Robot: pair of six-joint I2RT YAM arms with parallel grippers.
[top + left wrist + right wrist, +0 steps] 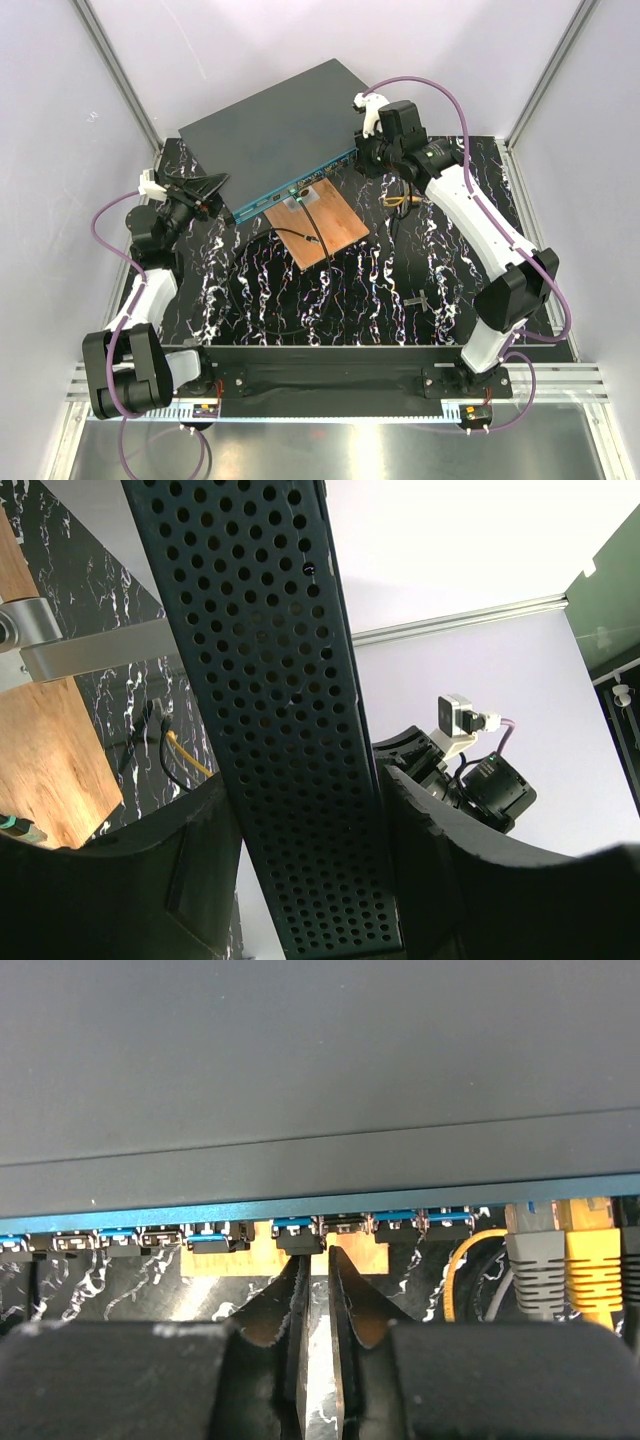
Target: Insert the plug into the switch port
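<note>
Nearest me the black marbled bench (440, 270) lies open. On its middle the copper-brown board (328, 228) sits flat and turned at an angle, and its far edge lies below the teal front of the switch (275, 130). A thin black wire (290, 233) runs across the board.

A step right, yellow cable (400, 203) curls on the bench below my right wrist. My right pincer (317, 1265) is high over the bench at the port row, right of its middle. The fingers are all but together, with only a slit of bench showing between them. Straight past the tips a dark block (297, 1238) sits in a port, but I cannot tell whether that is the plug. Further right, a grey plug (537, 1260) and a yellow plug (595, 1260) are seated side by side.

On the left, my left pincer (212, 190) is clamped on the switch's perforated left end, with one finger (200, 880) pressed on each side.

The switch is held up in the air over the far half. It is skewed, with its front facing near-right, and its far corner juts beyond the bench.
</note>
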